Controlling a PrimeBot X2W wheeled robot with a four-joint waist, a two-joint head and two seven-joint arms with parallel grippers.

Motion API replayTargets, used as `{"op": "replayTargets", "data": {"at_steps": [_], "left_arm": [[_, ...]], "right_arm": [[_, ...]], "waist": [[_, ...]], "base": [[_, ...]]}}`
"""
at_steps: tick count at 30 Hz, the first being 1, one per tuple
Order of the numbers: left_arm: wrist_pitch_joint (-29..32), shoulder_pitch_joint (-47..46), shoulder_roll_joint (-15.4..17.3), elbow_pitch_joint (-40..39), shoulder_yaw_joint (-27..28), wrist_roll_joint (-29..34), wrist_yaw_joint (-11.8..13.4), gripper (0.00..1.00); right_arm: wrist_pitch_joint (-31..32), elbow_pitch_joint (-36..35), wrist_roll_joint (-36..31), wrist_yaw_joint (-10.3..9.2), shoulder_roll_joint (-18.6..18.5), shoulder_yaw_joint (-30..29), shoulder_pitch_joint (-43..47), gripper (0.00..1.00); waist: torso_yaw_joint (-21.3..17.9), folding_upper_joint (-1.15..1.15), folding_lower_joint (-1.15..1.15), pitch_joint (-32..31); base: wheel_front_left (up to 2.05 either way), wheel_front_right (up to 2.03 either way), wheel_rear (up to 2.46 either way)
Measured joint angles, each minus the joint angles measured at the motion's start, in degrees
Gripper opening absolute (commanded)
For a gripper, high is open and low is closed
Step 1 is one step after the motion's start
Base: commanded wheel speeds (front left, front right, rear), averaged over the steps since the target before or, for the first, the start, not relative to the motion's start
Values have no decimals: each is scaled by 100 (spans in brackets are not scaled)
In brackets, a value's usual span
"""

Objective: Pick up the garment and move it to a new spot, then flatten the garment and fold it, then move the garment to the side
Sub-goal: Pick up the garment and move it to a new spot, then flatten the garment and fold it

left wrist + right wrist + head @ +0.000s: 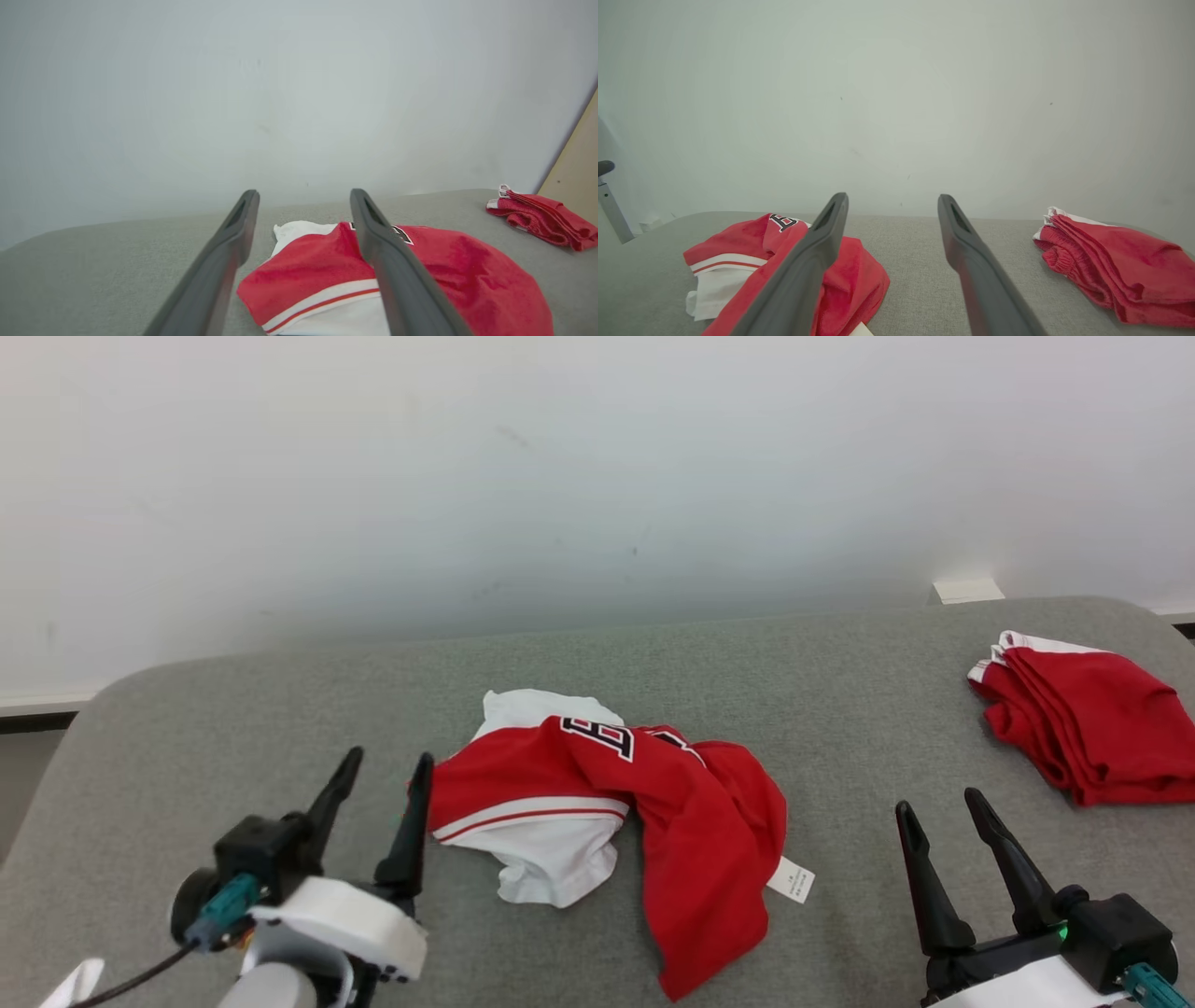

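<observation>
Nearest us, the left gripper (388, 758) stands with fingers spread and holds nothing, its inner finger just beside the garment's left edge. The right gripper (938, 801) is likewise wide and empty, well apart from the cloth. Between them the garment (653, 784), a red-and-white jersey, lies crumpled on the table (233, 728), care label (792, 879) poking out. We judge the move to a new spot possibly done; flattening, folding and setting aside all remain. Farther right lies a folded red garment (1092, 728).
</observation>
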Motion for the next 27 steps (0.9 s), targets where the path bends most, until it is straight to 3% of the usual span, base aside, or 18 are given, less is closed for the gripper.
{"op": "replayTargets", "data": {"at_steps": [6, 10, 18, 27], "left_arm": [[-143, 762, 104, -577, 403, 87, 392, 100], [-168, 1255, -74, -867, 664, 109, 556, 100], [-169, 1639, -659, -1091, 950, 466, 374, 100], [-170, 1624, -865, -977, 1190, 768, 64, 100]], "right_arm": [[-1, -69, -8, 0, 2, -187, 134, 100], [0, -82, -8, 0, 40, -229, 248, 100], [-1, -98, 10, 0, 40, -214, 262, 100], [0, -15, 22, 0, 40, -172, 248, 100]], "waist": [[172, 0, 0, 16], [201, 0, 0, 44], [159, 0, 0, 93], [119, 0, 0, 96]], "base": [[0, 0, 0], [0, 0, 0], [0, 0, 0], [0, 0, 0]]}}
